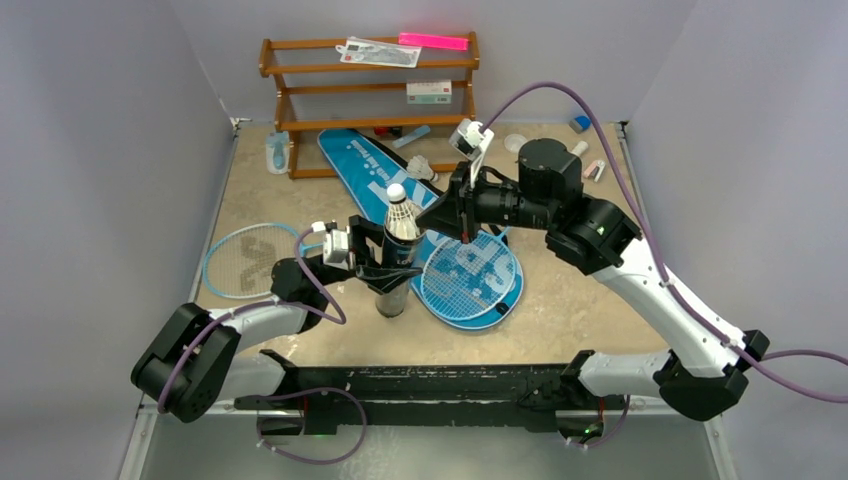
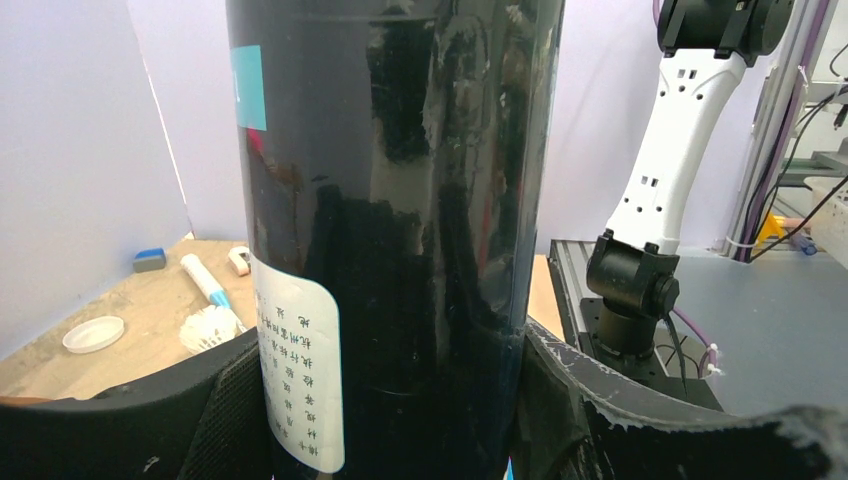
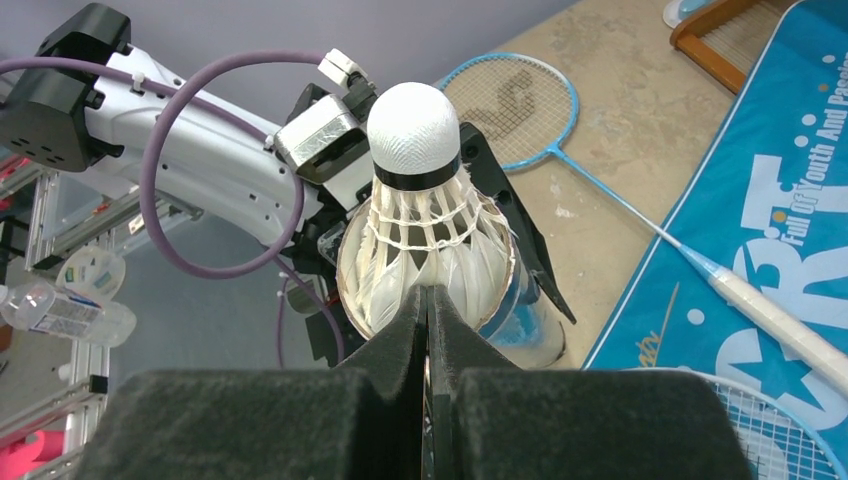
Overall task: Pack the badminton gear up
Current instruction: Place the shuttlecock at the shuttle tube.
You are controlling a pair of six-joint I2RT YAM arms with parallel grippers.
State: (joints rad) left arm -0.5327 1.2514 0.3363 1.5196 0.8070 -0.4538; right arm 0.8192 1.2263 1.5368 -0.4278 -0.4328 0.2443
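My left gripper [image 1: 385, 265] [image 2: 395, 420] is shut on the black cylinder tube [image 1: 397, 272] [image 2: 400, 200] and holds it upright at the table's middle. A white feather shuttlecock [image 1: 400, 205] [image 3: 415, 190] sits in the tube's open top, cork up. My right gripper [image 1: 432, 220] [image 3: 427, 300] is shut, its tips pinching the near edge of the feather skirt. One light-blue racket [image 1: 245, 260] [image 3: 515, 100] lies at the left. The other racket [image 1: 470, 275] [image 3: 770, 430] lies on the blue SPORT bag [image 1: 360, 160] [image 3: 760, 200]. Another shuttlecock [image 1: 420, 167] [image 2: 210, 328] lies behind.
The brown wooden rack [image 1: 370, 90] stands at the back with small items on it. A pale-blue bottle [image 1: 277, 152] lies to its left. A white cap [image 1: 515, 142] [image 2: 93, 333], a marker [image 2: 205, 280] and small bits [image 1: 590, 170] lie at the back right.
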